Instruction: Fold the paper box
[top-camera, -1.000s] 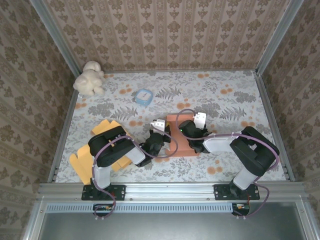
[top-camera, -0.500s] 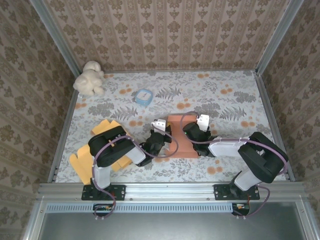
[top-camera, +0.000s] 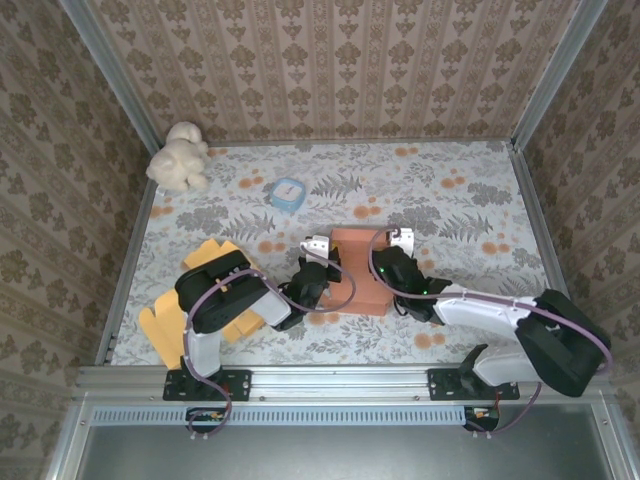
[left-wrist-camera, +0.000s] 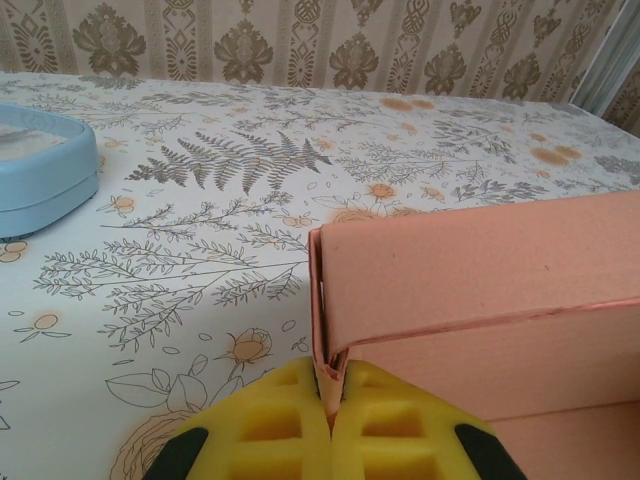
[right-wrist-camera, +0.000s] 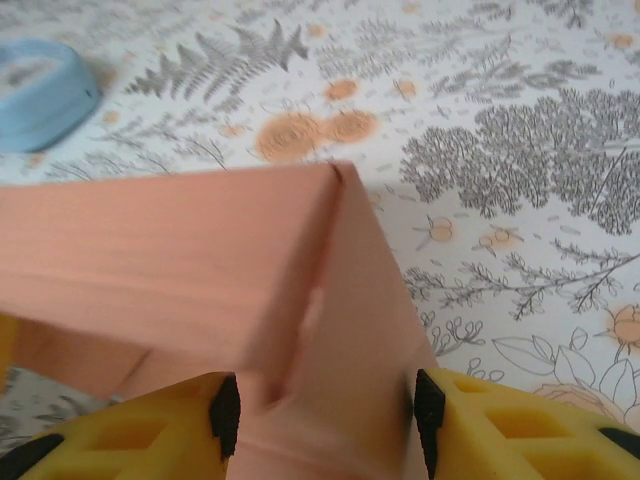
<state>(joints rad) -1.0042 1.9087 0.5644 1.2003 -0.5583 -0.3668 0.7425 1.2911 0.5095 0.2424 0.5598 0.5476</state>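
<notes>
Centre-near: paper box (top-camera: 360, 262), its left wall pinched by the left gripper (left-wrist-camera: 330, 405), its right corner straddled by the right gripper (right-wrist-camera: 320, 425) with jaws apart; both flanks blocked. Beyond box: bare floral table (top-camera: 460, 200), passable to the back wall. Far centre-left: blue container (top-camera: 288, 193), well apart. Far-left corner: plush toy (top-camera: 178, 155). Near-left: yellow cardboard sheets (top-camera: 165, 320), partly beneath the left arm.

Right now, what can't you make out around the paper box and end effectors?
Right wrist: paper box blurred up close; unclear whether right end effector pads touch it.
Left wrist: frame edge cuts off the box's right end.
Top external: left arm hides part of the yellow cardboard.
</notes>
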